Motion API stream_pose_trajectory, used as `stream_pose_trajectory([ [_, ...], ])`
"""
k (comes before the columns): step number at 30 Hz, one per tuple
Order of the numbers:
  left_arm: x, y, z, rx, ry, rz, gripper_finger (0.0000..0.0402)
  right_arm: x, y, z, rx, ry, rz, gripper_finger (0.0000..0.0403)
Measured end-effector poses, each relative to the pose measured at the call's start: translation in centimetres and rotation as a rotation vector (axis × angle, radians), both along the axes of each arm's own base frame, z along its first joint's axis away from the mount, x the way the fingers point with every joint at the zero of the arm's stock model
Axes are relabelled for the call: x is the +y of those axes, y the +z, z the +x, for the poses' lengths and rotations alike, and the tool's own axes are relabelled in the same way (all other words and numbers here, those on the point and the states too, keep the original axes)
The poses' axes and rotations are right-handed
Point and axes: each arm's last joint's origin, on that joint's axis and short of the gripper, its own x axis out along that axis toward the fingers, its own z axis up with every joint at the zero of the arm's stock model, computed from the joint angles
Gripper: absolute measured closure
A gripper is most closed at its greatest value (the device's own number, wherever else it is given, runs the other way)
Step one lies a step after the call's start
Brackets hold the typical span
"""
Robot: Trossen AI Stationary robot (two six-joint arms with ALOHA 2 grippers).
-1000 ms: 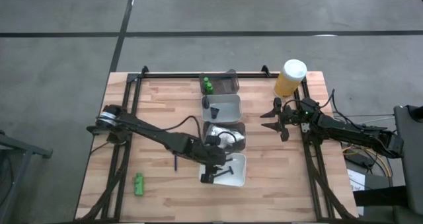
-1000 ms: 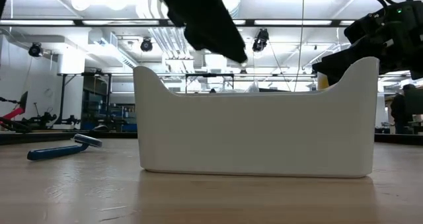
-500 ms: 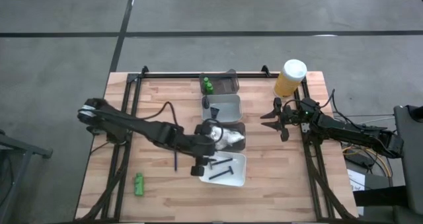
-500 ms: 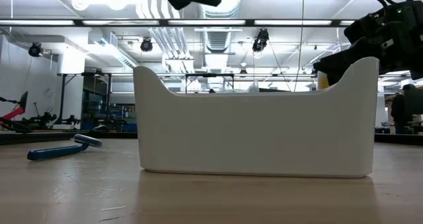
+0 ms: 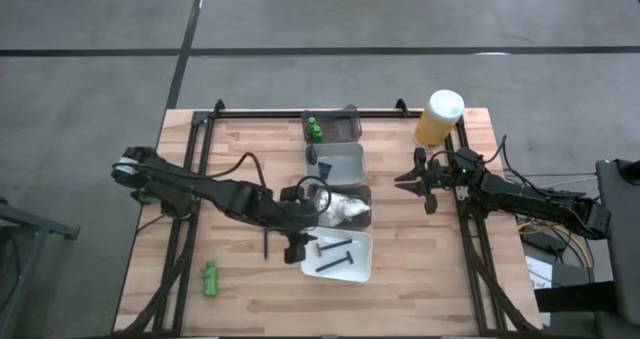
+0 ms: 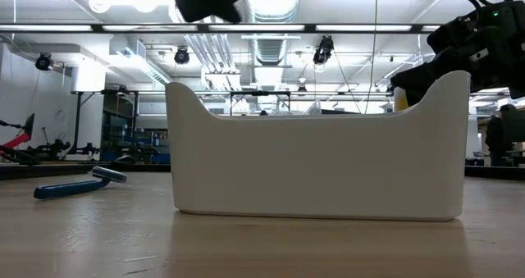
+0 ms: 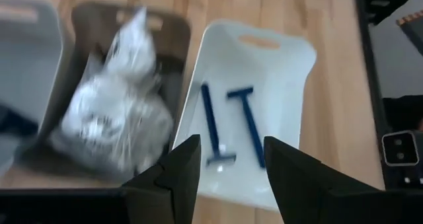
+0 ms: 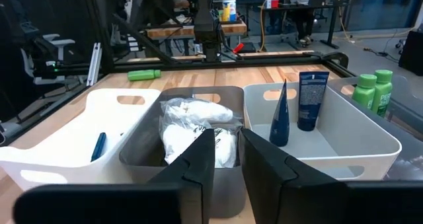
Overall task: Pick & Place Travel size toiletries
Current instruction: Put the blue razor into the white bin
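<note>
Two blue razors lie flat in the white tray at the near end of the tray row. My left gripper hangs open and empty above that tray's left rim. White crinkly packets fill the dark grey tray behind it. Dark tubes stand in the light grey tray, and green bottles in the far tray. A third razor and a green bottle lie on the table. My right gripper waits at the right, open by a narrow gap.
A big yellow container with a white cap stands at the far right, just behind my right gripper. Black rails run along the table's left, right and far sides. Bare wood lies left of the trays, around the loose razor.
My left gripper has risen out of the white tray and drawn back toward the table's left edge, rolling a little and staying open. The two razors stay in the tray. My right gripper has kept its place while its fingers have drawn closer together.
</note>
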Motion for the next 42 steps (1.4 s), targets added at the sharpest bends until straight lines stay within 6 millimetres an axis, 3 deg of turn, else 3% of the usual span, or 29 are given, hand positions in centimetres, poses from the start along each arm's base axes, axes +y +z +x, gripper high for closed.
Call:
stream_pose_trajectory([
  [7,0.7,-0.6,-2.2,0.2,0.114,-0.03,0.0232,0.0,0.0,0.0,0.0,0.0,0.0,0.0355],
  [13,1.2,-0.6,-3.9,0.252,0.119,-0.013,0.0232,0.0,0.0,0.0,0.0,0.0,0.0,0.0359],
  [30,2.7,-6.8,-10.0,0.309,0.157,-0.169,0.0232,0.0,0.0,0.0,0.0,0.0,0.0,0.0306],
  [35,2.6,-7.8,-10.1,0.243,0.088,-0.215,0.0232,0.0,0.0,0.0,0.0,0.0,0.0,0.0292],
  [42,2.6,-8.6,-10.4,0.216,-0.233,0.027,0.0241,0.0,0.0,0.0,0.0,0.0,0.0,0.0272],
])
